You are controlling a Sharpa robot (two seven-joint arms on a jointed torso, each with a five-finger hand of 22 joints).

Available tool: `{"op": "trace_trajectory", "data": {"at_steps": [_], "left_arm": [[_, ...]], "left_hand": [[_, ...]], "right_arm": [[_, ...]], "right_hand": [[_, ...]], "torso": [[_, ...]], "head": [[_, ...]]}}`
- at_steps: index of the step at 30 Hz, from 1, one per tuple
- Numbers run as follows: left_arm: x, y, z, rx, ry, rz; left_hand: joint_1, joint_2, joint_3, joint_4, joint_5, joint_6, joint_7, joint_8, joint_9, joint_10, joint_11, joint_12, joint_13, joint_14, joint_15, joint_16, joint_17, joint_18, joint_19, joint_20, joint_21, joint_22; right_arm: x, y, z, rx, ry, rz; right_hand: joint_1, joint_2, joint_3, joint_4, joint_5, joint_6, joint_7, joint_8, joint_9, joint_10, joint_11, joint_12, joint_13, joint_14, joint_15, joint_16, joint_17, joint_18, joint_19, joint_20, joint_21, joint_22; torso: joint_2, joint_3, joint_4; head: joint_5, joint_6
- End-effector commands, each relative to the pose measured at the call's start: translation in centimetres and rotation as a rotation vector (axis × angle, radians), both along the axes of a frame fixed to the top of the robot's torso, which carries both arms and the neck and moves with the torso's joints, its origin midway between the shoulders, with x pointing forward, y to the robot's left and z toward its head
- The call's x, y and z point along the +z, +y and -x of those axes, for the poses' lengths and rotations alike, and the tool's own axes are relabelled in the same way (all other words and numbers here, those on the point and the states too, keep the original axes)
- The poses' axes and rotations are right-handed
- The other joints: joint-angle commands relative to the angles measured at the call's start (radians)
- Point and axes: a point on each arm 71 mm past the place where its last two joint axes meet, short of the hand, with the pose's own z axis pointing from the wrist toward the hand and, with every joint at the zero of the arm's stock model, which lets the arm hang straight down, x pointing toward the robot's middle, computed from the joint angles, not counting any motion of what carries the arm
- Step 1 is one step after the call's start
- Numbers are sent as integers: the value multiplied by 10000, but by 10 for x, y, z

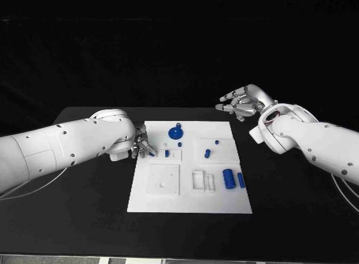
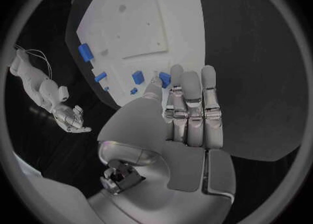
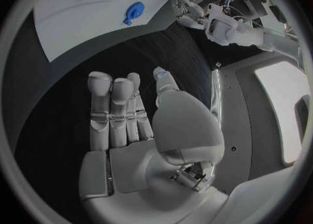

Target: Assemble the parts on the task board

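Note:
The white task board [image 1: 188, 201] lies mid-table. My left hand [image 1: 140, 146] reaches over its left edge. In the left wrist view its thumb and a straight finger close in on a small blue part [image 2: 164, 79], the same blue part [image 1: 152, 154] seen beside a white block; whether it is lifted I cannot tell. My right hand [image 1: 243, 103] hovers off the board's far right corner, fingers apart, holding nothing. A blue disc with a knob [image 1: 176, 132] sits near the far edge, the same disc [image 3: 135, 11] shows from the right wrist. Two blue cylinders [image 1: 228, 177] lie at the right.
More small blue pegs [image 1: 216, 142] stand in the board's middle. Raised white blocks [image 1: 163, 179] and a slotted block [image 1: 202, 180] sit on its near half. Bare black table [image 1: 84, 220] surrounds the board on all sides.

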Motion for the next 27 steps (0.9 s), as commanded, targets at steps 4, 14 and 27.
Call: {"op": "trace_trajectory", "data": {"at_steps": [4, 14, 27], "left_arm": [[-11, 0, 5, -70, 542, -13], [-13, 5, 5, 306, 800, 457], [-11, 10, 2, 1031, 460, 1423]], "left_hand": [[286, 191, 51, -262, 490, -201, 38, -46, -19, 323, 5, 18, 3, 20, -2, 72, 17, -74, 47, -17, 11, 209], [569, 564, 279, -851, 1277, -376, 105, -47, -54, 346, 12, 27, -1, 50, -8, 144, 61, -74, 6, -46, 168, 228], [964, 686, 628, -1990, 674, 501, -115, 264, 163, 459, -86, 596, 117, 321, -153, 398, 214, -53, -4, -196, 735, 255]], "right_arm": [[0, 2, 1, 171, -16, 52], [-1, 2, 1, 171, -9, 40], [-2, 2, 1, 167, -3, 16]], "right_hand": [[-12, 32, 30, 9, 62, -58, 3, -12, 2, 50, 16, -9, -10, 27, -41, 4, -9, 71, 482, -79, -15, 606], [-12, 32, 30, 9, 62, -58, 3, -12, 2, 50, 16, -9, -10, 27, -41, 4, -9, 71, 482, -79, -15, 606], [-18, 44, 25, -3, 80, -38, -3, -11, 2, 57, 13, -3, -7, 31, -45, 7, -9, 69, 482, -82, -7, 608]], "torso": [[2, -1, 1], [-12, -8, 14], [-4, -5, 14]], "head": [[21, -8], [70, -17], [109, 64]]}}
